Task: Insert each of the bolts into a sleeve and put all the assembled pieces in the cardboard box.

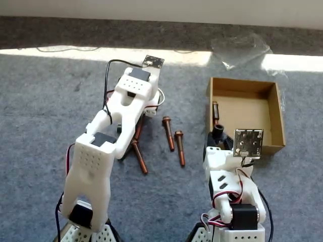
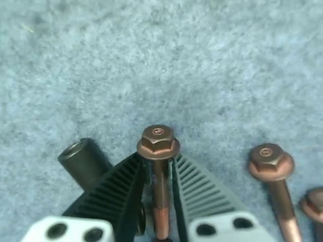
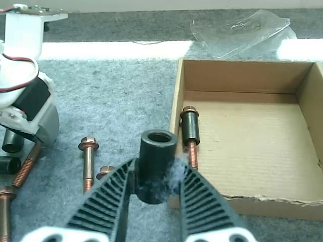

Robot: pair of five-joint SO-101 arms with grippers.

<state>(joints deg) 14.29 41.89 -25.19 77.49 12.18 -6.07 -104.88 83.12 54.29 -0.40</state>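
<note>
My left gripper [image 2: 159,160] is shut on the shank of a copper bolt [image 2: 158,143], its hex head just past the fingertips above the grey carpet. A black sleeve [image 2: 83,160] lies close beside it. In the high view this gripper [image 1: 137,132] hangs over the loose bolts [image 1: 168,133] at the centre. My right gripper [image 3: 158,174] is shut on a black sleeve [image 3: 158,164], open end up, just outside the near left corner of the cardboard box [image 3: 242,75]. One bolt in a sleeve [image 3: 190,128] lies inside the box by its left wall.
Two more bolts [image 3: 88,156] lie on the carpet between the arms, and further sleeves [image 3: 12,141] sit under the left arm [image 3: 25,96]. A clear plastic bag [image 1: 242,49] lies beyond the box [image 1: 242,82]. Another bolt [image 2: 272,166] rests beside the held one.
</note>
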